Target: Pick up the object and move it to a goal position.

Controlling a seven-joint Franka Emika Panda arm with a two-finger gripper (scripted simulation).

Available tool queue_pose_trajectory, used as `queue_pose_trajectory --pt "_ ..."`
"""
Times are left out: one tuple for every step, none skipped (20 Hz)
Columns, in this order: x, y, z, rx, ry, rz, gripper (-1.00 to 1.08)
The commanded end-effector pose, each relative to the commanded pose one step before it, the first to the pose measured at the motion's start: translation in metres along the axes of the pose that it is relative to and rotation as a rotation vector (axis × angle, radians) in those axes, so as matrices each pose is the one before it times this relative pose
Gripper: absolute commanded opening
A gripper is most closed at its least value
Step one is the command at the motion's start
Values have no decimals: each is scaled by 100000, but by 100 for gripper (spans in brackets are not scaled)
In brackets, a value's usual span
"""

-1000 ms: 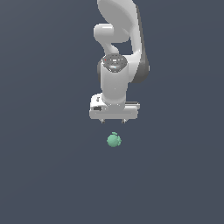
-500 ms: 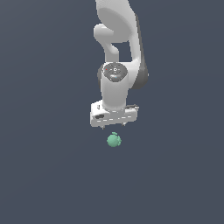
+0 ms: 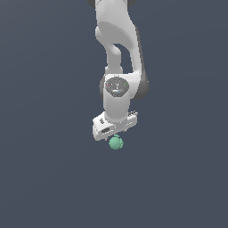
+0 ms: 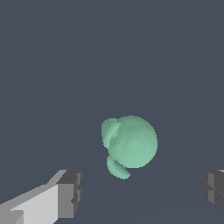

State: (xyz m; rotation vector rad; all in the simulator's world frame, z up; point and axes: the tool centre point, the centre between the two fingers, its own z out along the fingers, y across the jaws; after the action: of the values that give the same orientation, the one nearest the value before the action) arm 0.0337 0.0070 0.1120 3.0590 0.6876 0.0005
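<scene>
Now the gripper (image 3: 115, 133) has dropped from well above to just over the object (image 3: 116, 143), its fingers (image 4: 69, 192) spread wide, while the green ball sits unmoved mid-tabletop, far from every edge, so moving further down looks the likely next step.

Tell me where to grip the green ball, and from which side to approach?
Grip the green ball across its round body, coming straight down from above. The open pincer is still just above it, with fingertips not yet down either side. Probably avoid the small lobes; they're uneven.
</scene>
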Motion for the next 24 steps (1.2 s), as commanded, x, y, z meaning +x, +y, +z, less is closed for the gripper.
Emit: queue_pose_trajectory --pt "294 115 669 137 34 -5659 100" --pt "88 41 228 61 7 -1836 100" --pt "79 40 210 59 10 -1686 100" --pt "71 37 192 56 13 -1538 100" --pt "63 34 174 52 14 -1390 100" --pt "56 30 156 48 15 -1244 100" --pt "48 28 137 43 15 -1095 100" --pt "41 25 119 38 15 -948 100" --pt "35 21 101 33 13 -802 100" --pt "28 18 83 27 12 -654 100" --pt "22 13 64 21 10 -512 100" --pt "16 9 46 15 7 -365 100" --pt "9 6 28 9 4 -218 100" --pt "2 4 9 3 1 -69 100" --pt "-34 -16 -32 8 -46 476 100" --pt "-2 2 42 0 0 0 100" --pt "-6 5 124 0 0 0 100" --pt "-10 9 206 0 0 0 100" --pt "11 -25 284 -1 5 -69 100" --pt "-20 15 368 0 0 0 100" --pt "10 -36 444 -1 7 -97 100" --pt "-32 19 526 0 0 0 100" --pt "6 -44 596 -1 9 -119 100" --pt "-14 -17 608 0 5 -69 100"
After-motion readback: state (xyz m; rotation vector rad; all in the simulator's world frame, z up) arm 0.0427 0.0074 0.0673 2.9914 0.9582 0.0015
